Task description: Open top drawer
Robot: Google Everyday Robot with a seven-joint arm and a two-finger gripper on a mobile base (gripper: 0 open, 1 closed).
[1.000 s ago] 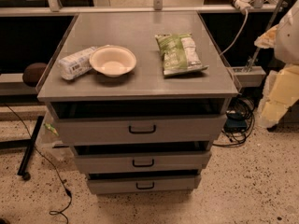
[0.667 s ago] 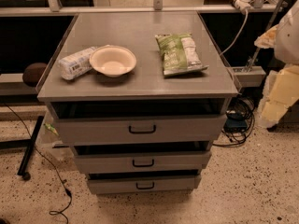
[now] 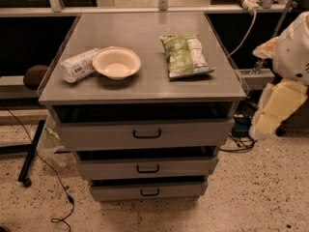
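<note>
The top drawer [image 3: 145, 133] is sitting just under the table [image 3: 145, 33] top, with a dark gap showing above its front panel. The pincer [image 3: 270, 115] is hanging at the right, apart from the drawer; it is wide open. A bowl [image 3: 116, 62] and a green bag [image 3: 186, 54] are lying on the table.

1 arm [image 3: 292, 50] at right edge, gripper [image 3: 264, 123] hanging low (pointing down)

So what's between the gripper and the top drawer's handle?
Camera view: the gripper hangs right of the cabinet; only the top drawer's bare front panel lies before its handle.
</note>
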